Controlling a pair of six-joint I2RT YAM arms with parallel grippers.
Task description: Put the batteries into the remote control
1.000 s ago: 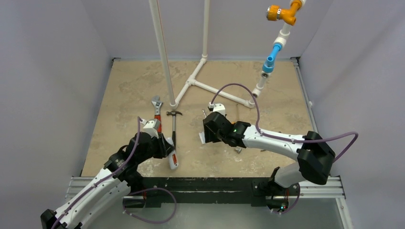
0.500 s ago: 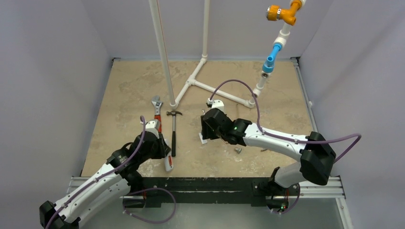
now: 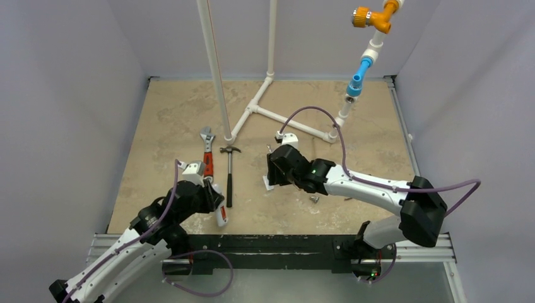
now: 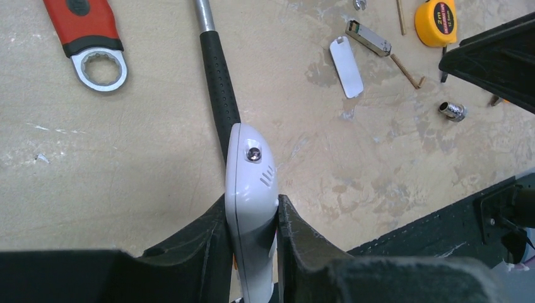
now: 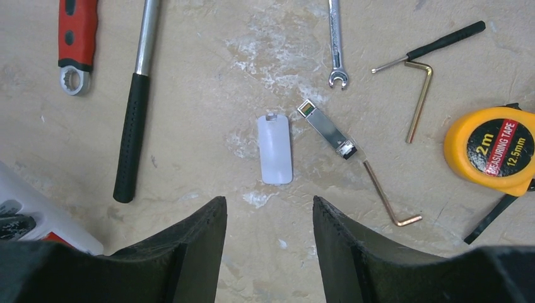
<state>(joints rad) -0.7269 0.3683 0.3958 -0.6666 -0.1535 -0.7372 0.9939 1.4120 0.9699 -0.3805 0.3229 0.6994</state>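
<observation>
My left gripper (image 4: 252, 201) is shut on the remote control (image 4: 251, 165), a slim white handset held on edge just above the table, its rounded end pointing away next to the hammer's grip. From above, the remote control (image 3: 221, 214) sticks out of the left gripper (image 3: 211, 201) near the front edge. A thin orange-red sliver (image 4: 276, 251) shows low on its side; I cannot tell whether it is one of the batteries. My right gripper (image 5: 268, 201) hangs open above a flat white cover (image 5: 275, 149) lying on the table. The right gripper (image 3: 276, 172) holds nothing.
A black-gripped hammer (image 3: 229, 173) and a red-handled wrench (image 3: 207, 154) lie left of centre. Near the cover lie a small metal clip (image 5: 328, 131), a small spanner (image 5: 336, 44), hex keys (image 5: 419, 95), a yellow tape measure (image 5: 489, 148) and a socket (image 4: 453, 111). A white pipe frame (image 3: 265, 110) stands behind.
My left arm has barely moved, still holding the remote control. The right gripper has shifted slightly and stays open.
</observation>
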